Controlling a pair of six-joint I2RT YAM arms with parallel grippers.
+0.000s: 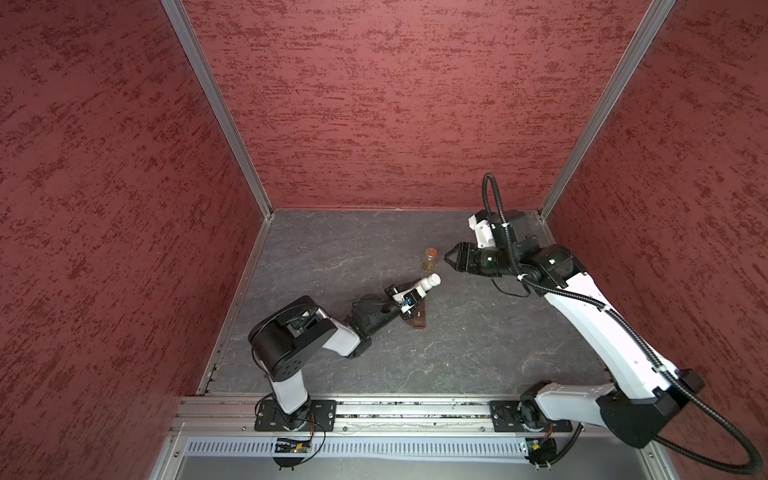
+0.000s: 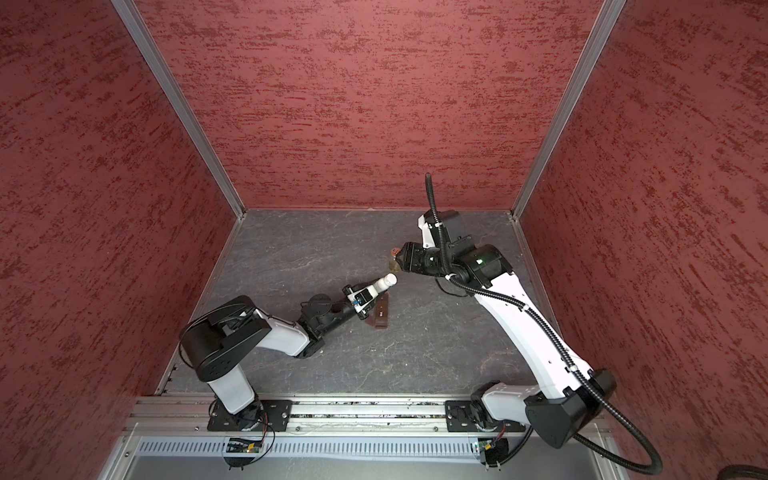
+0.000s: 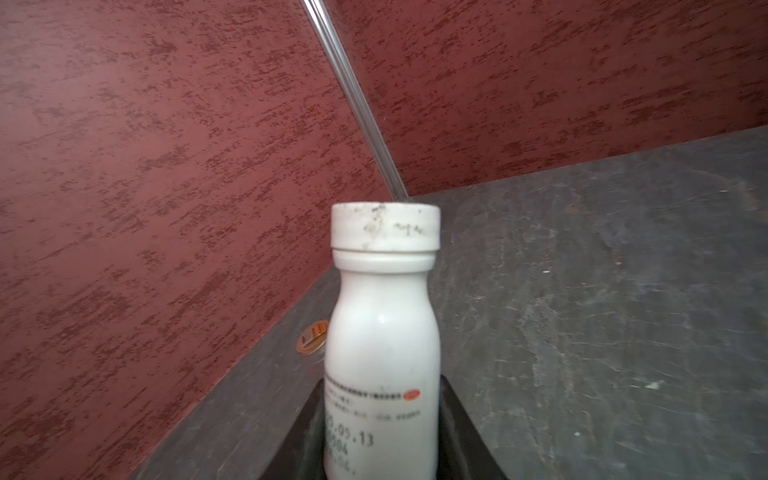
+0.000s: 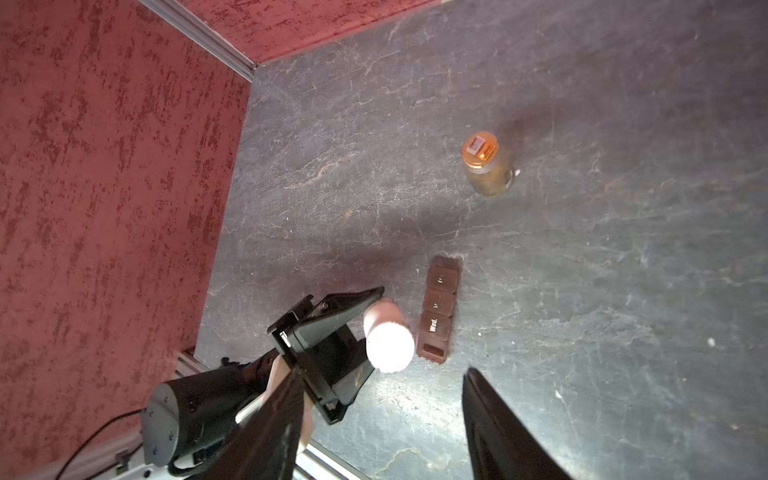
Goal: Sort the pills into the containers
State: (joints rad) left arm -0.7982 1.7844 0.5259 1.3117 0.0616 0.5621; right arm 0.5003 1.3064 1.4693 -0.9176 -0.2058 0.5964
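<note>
My left gripper [image 1: 415, 291] [image 3: 382, 388] is shut on the body of a small white bottle [image 1: 429, 284] [image 2: 385, 282] [image 3: 382, 332]. The bottle is lifted off the table and tilted, its white cap on and pointing toward my right gripper [image 1: 449, 258] [image 4: 382, 373]. That gripper stands open, a short way off the cap, with nothing between its fingers. The containers [image 1: 419, 320] [image 2: 381, 318] [image 4: 437, 309], a dark-brown strip box with a "Wed." mark, lie on the table beside the left gripper. No pills are in view.
A clear amber bottle with an orange cap [image 1: 430, 259] [image 4: 486, 164] stands upright on the grey table [image 1: 332, 257], just behind the white bottle and next to the right gripper. Red walls close the table in on three sides.
</note>
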